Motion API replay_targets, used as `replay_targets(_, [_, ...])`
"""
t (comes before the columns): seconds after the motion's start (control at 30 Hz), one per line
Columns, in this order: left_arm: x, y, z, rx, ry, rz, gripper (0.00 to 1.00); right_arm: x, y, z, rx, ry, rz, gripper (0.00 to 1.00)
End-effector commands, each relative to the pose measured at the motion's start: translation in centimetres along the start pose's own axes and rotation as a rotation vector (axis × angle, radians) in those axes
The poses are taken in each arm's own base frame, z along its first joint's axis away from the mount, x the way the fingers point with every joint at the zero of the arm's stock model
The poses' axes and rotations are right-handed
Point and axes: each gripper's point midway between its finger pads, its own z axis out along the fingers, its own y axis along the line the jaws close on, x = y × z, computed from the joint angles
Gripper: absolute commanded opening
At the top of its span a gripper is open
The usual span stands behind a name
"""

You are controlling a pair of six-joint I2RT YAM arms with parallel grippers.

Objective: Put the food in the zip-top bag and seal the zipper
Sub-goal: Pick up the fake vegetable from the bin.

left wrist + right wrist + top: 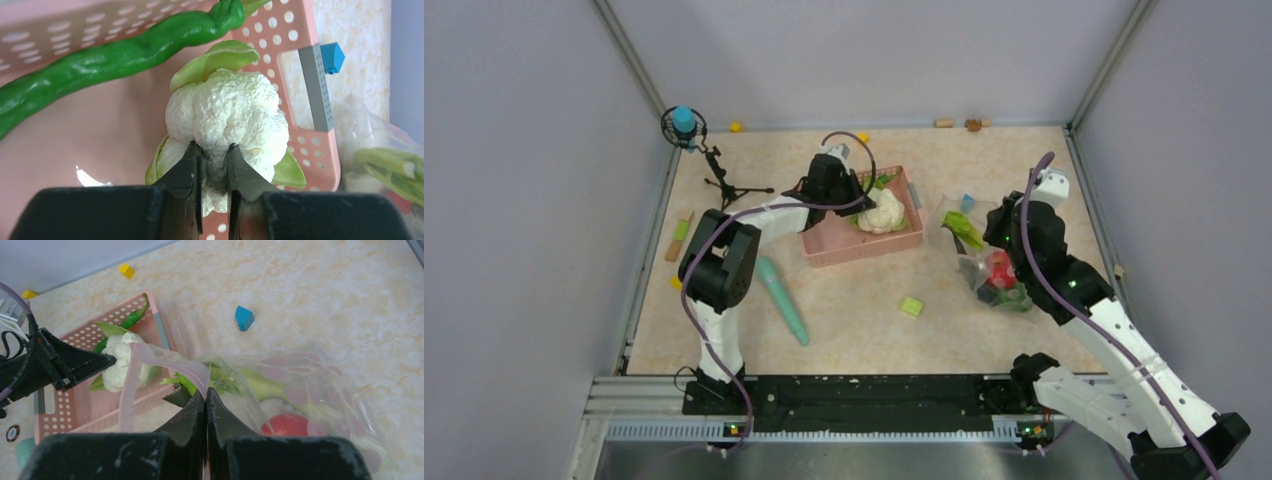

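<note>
A white cauliflower (227,110) with pale green leaves lies in the pink basket (305,40). My left gripper (214,152) is shut on its near side, the fingertips pressed into the florets. A long green pepper (115,52) lies beside it in the basket. To the right sits the clear zip-top bag (310,385), holding a red tomato (285,424), a pale leek stalk (260,385) and dark leafy pieces. My right gripper (206,392) is shut on the pinkish zipper (165,357), holding the mouth up toward the basket. From above I see the cauliflower (884,213) and the bag (984,255).
A long teal stick (782,298) and a yellow-green block (911,306) lie on the table in front of the basket. A blue block (244,318) sits behind the bag. A small tripod with a blue-topped device (714,170) stands at the back left. Grey walls enclose the table.
</note>
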Motion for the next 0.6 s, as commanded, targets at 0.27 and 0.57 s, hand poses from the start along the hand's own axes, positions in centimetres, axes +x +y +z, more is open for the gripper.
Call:
replay_targets(0.27, [-4.6,-5.2,-10.4,0.115,-0.254,0.106,0.0,-1.3,1.0,-0.3,-0.06,-0.049,0.013,0.0])
replay_targets(0.57, [-4.5,-7.1,-15.8,0.212,-0.359,0.192,0.0,-1.0,1.6,-0.2,-0.088,-0.033,0.006,0.0])
